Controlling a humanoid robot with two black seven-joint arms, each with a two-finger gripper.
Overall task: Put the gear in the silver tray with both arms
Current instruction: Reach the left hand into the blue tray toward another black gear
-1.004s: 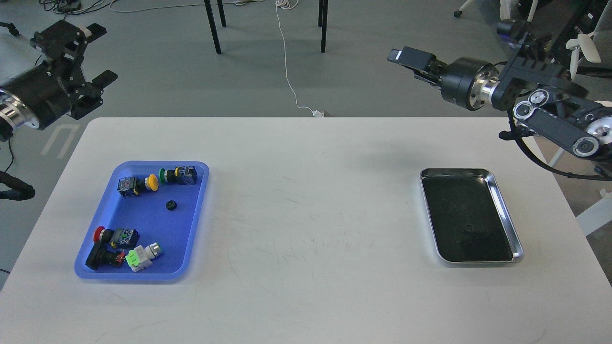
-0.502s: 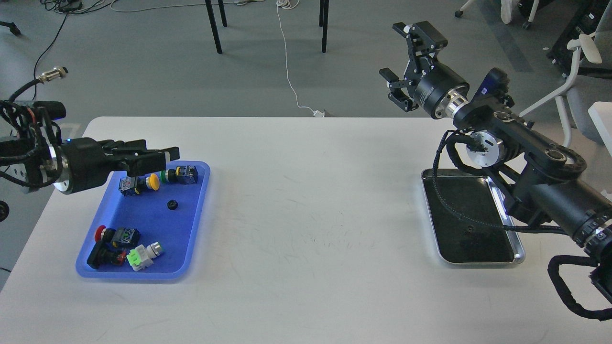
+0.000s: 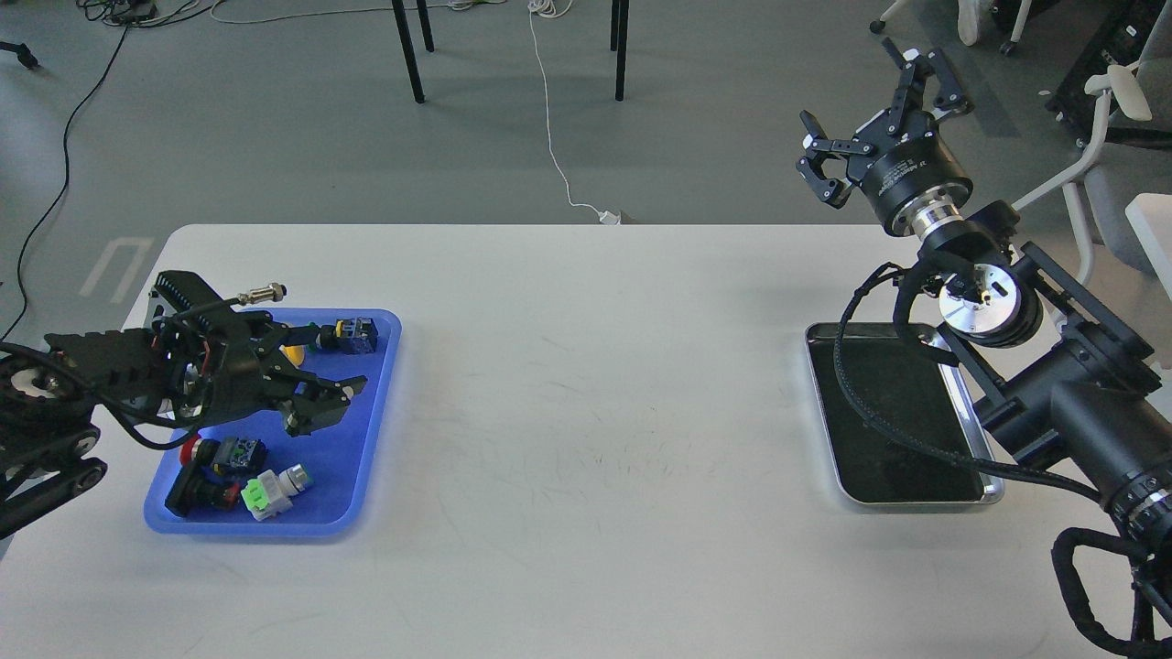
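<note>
the left gripper (image 3: 320, 403) hangs low over the middle of the blue tray (image 3: 366, 439), its two fingers apart with a visible gap and nothing seen between them. the gear is not visible in the head view; the gripper and wrist cover the tray floor beneath them, and if the gear lies there it is hidden. treat the gear, by judgement, as a small, stiff, light part: it will not deform under the pads, but its toothed edge and small body give little contact, so it may roll or skid on the smooth plastic floor. take hold across the outer rim, fingers on opposite sides, pads square to the teeth; a hold on the flat faces would be harder from above. close gently, since too hard or off-centre a pinch could flick so light a part away. the tray also holds several push-button switches (image 3: 243, 476), near the fingers, so the approach should stay clear of them. the silver tray (image 3: 993, 490) lies well apart, on the right side of the white table (image 3: 595, 366), partly covered by the right arm. the right gripper (image 3: 870, 119) is raised beyond the table's far edge, fingers spread and empty. release low: the metal floor looks slippery.
</note>
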